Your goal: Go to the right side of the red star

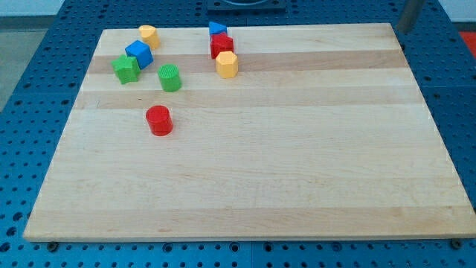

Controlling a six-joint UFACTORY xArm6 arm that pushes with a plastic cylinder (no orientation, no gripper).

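Note:
The red star (222, 46) sits near the board's top edge, a little left of centre. A small blue block (217, 29) touches it from above and a yellow hexagon (227, 64) sits just below it. A grey rod comes in at the view's top right corner. Its lower end, my tip (405, 28), stands by the board's top right corner, far to the right of the red star and away from all blocks.
On the left are a yellow block (149, 33), a blue cube (139, 53), a green star (126, 68) and a green cylinder (169, 77). A red cylinder (158, 120) stands alone below them. The wooden board (297, 171) lies on a blue perforated table.

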